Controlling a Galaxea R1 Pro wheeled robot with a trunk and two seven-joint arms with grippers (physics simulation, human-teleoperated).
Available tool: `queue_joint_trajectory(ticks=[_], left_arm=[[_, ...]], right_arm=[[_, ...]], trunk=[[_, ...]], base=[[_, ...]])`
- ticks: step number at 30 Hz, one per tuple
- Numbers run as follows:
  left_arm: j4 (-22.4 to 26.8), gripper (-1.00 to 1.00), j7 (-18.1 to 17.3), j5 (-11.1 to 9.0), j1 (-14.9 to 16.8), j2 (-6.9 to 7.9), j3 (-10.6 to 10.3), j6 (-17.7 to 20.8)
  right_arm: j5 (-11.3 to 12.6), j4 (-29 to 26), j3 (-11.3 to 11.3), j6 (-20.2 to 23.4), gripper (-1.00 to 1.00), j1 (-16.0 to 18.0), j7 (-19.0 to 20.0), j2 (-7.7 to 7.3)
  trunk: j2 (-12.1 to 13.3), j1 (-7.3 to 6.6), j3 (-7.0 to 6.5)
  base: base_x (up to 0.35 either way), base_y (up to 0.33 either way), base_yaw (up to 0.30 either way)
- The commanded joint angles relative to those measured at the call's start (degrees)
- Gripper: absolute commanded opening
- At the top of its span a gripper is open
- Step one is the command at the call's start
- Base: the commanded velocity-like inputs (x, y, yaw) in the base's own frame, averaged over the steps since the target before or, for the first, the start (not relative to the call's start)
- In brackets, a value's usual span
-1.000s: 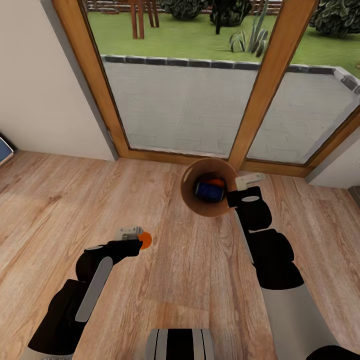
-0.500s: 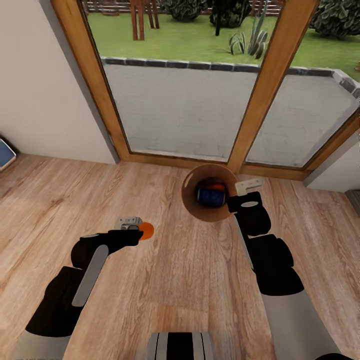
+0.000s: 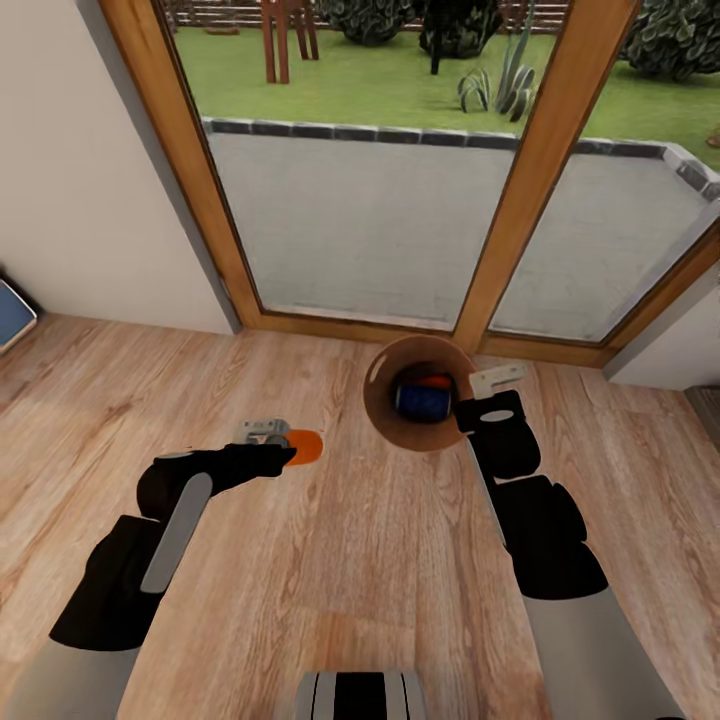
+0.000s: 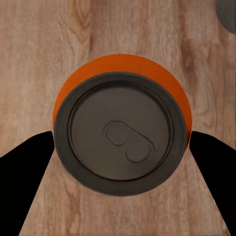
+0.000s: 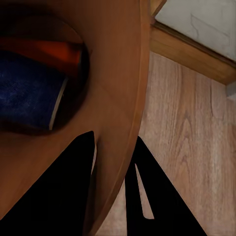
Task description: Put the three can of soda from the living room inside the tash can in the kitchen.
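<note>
At the head view's centre the right gripper (image 3: 470,395) pinches the rim of the tash can (image 3: 385,400), blue can (image 3: 420,400) and orange can (image 3: 434,382) inside, while lower left the left gripper (image 3: 285,445) clamps the third can (image 3: 305,447); a thin rim hold could let the bin tip.

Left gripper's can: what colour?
Bright orange can with a dark grey top, clearest in the left wrist view.

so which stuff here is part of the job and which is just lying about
Job:
- orange can held by the left gripper
- blue can and orange can inside the bin
- right gripper clamped on the bin's rim

Lying about:
- glass doors
- plank floor
</note>
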State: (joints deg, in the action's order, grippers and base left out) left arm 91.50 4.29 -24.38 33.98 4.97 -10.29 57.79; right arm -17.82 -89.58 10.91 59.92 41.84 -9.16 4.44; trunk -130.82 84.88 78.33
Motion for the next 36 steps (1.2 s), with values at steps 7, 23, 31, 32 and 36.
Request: queue_joint_trajectory(ticks=[7, 23, 31, 32, 36], left_arm=[[0.0, -1.0, -7.6, 0.2, 2.0, 1.71, 2.1, 0.7], [0.0, -1.0, -15.3, 0.1, 3.7, 3.08, 8.2, 2.2], [-0.1, -1.0, -15.7, -1.7, 8.0, 0.97, 7.9, 2.2], [-0.1, -1.0, -15.7, -1.9, 8.3, 0.45, 7.8, 2.2], [-0.1, -1.0, -15.8, -2.2, 8.7, -1.84, 7.5, 2.2]], right_arm=[[-1.0, 0.0, -0.3, 0.1, -1.0, 0.0, 0.1, 0.08], [-1.2, 18.9, -10.5, 0.1, -1.0, 2.9, 0.4, 2.01], [-1.2, 24.7, -10.7, 0.1, -1.0, 4.2, 0.4, 3.81], [-1.2, 24.9, -10.7, 0.1, -1.0, 4.2, 0.4, 3.97], [-1.1, 25.2, -10.6, 0.1, -1.0, 4.2, 0.4, 4.18]], trunk=[[1.6, -0.89, -0.73], [1.6, -0.89, -0.73], [1.6, -0.89, -0.73], [1.6, -0.89, -0.73], [1.6, -0.89, -0.73]], base=[[0.0, 0.0, 0.0], [0.0, 0.0, 0.0], [0.0, 0.0, 0.0], [0.0, 0.0, 0.0], [0.0, 0.0, 0.0]])
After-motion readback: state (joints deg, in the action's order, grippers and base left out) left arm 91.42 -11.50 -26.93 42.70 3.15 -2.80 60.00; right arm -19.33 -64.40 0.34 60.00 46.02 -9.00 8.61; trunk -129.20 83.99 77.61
